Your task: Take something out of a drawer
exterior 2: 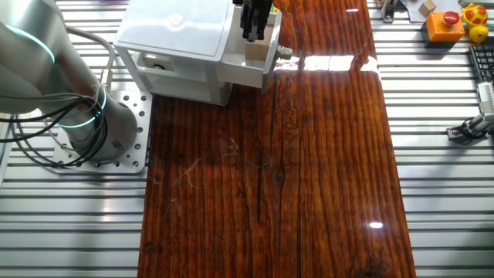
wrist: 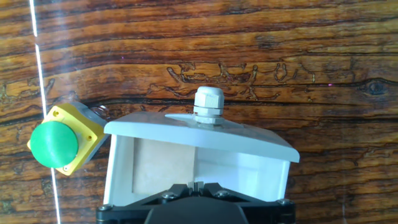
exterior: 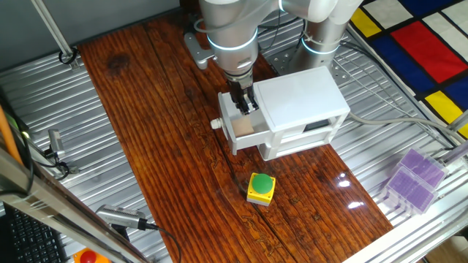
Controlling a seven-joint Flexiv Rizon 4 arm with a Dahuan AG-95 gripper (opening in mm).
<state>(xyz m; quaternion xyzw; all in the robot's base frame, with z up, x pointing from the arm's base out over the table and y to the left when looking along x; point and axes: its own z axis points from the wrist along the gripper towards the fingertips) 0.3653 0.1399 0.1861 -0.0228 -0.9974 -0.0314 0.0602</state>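
The upper drawer (exterior: pixel 245 128) stands pulled out of the white cabinet (exterior: pixel 300 98) toward the lower left of one fixed view, its round knob (exterior: pixel 216 123) at the leading edge. The gripper (exterior: pixel 246 104) hangs straight down above the open drawer, at the end nearest the cabinet. The tan cube (exterior: pixel 243 129) lies inside the drawer, just beside the fingers on the knob side; in the other fixed view it shows as a pale block (exterior 2: pixel 257 51) directly under the dark fingers (exterior 2: pixel 255 22). In the hand view the fingertips (wrist: pixel 197 188) at the bottom centre look pressed together with nothing between them, and the cube (wrist: pixel 163 167) fills the left part of the drawer, against its left wall. The yellow button box (exterior: pixel 261 188) sits on the wooden tabletop (exterior: pixel 168 146) well below the drawer front, apart from it. Bare wood stretches left of the drawer, free to the table's left edge
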